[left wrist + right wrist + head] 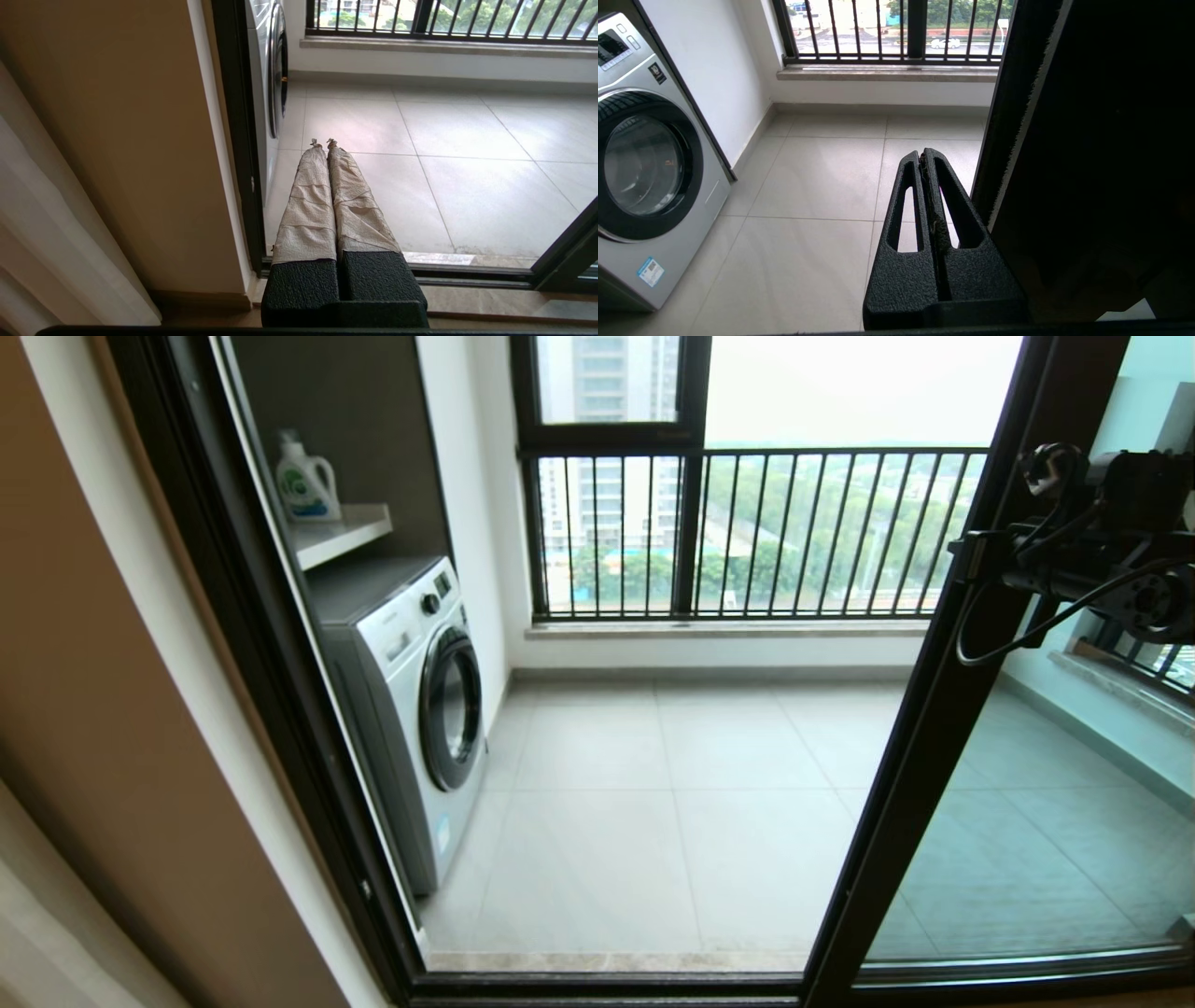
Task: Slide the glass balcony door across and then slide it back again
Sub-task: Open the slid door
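Glass balcony door (943,709) stile beside the closed right end effector (923,154); left end effector (323,142) closed, unseen from head.

Right arm raised at the right of the head view, wrist and cabling level, reaching leftward; right gripper (924,156) shows in its wrist view with both black slotted fingers (906,205) pressed together, nothing between them. Left gripper (323,143) shows only in its own wrist view: paper-wrapped fingers (310,196) closed tip to tip, empty, pointing forward, level.
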